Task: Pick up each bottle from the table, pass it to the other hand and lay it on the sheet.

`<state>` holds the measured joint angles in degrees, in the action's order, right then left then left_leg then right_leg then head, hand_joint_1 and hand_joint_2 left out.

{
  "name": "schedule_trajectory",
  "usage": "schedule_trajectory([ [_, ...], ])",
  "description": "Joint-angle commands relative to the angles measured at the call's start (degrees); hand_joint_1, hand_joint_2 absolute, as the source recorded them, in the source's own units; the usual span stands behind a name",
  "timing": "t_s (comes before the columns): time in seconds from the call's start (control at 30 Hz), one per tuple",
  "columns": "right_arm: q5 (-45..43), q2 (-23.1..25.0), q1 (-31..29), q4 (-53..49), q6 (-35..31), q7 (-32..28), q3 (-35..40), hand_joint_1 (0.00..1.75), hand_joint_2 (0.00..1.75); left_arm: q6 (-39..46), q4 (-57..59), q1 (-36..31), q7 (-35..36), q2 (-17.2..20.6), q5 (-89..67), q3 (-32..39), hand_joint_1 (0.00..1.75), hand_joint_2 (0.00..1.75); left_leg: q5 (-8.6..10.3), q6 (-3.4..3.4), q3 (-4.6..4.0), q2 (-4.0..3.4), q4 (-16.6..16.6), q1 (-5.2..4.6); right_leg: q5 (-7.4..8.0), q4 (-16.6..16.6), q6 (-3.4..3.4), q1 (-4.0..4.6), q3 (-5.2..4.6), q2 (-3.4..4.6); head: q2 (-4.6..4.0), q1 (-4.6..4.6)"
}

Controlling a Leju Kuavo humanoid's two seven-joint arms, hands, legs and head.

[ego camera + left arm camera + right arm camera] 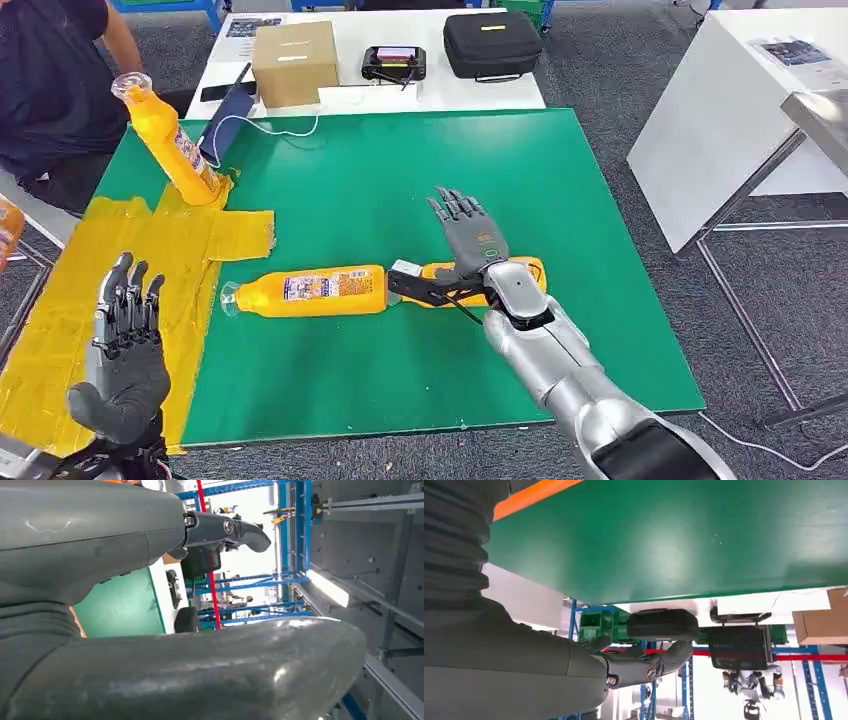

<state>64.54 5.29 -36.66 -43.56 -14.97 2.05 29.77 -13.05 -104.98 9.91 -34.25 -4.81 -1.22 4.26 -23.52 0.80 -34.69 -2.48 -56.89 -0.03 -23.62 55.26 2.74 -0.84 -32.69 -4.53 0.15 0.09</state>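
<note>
Orange bottles on green table

Right hand (470, 240) hovers fingers spread, palm down over 1 orange bottle (500, 275) on the green table (600, 200). Another bottle (310, 291) lies beside the yellow sheet (60, 330). Left hand (125, 345) hovers spread, empty. A person holds a 3rd bottle (165, 140).

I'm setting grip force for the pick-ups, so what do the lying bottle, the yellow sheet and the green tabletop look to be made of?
Lying bottle: probably thin clear plastic over orange drink, with a glossy printed label and a see-through neck.
Yellow sheet: seems a thin film or paper; it is matte, wrinkled and ragged at its edges.
Green tabletop: looks a rigid board with a smooth, faintly shiny coat; the right wrist view shows soft glare.
</note>
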Motion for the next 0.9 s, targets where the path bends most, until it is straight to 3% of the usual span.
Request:
schedule_trajectory([
  [0.03,-0.08,-0.17,-3.37,4.35,0.22,-0.20,1.77,0.00,1.75,-0.06,1.03,-1.11,0.33,-0.64,-0.04,0.30,0.00,0.00,-0.04,-0.04,0.06,0.10,-0.02,0.04,-0.04,0.01,-0.07,0.00,0.05,0.25,0.00,0.02],
  [0.9,-0.08,-0.17,-3.37,4.35,0.22,-0.20,1.77,0.00,1.75,-0.06,1.03,-1.11,0.33,-0.64,-0.04,0.30,0.00,0.00,-0.09,-0.06,0.13,0.15,-0.05,0.07,-0.08,0.04,-0.11,0.01,0.12,0.38,0.00,0.00],
])
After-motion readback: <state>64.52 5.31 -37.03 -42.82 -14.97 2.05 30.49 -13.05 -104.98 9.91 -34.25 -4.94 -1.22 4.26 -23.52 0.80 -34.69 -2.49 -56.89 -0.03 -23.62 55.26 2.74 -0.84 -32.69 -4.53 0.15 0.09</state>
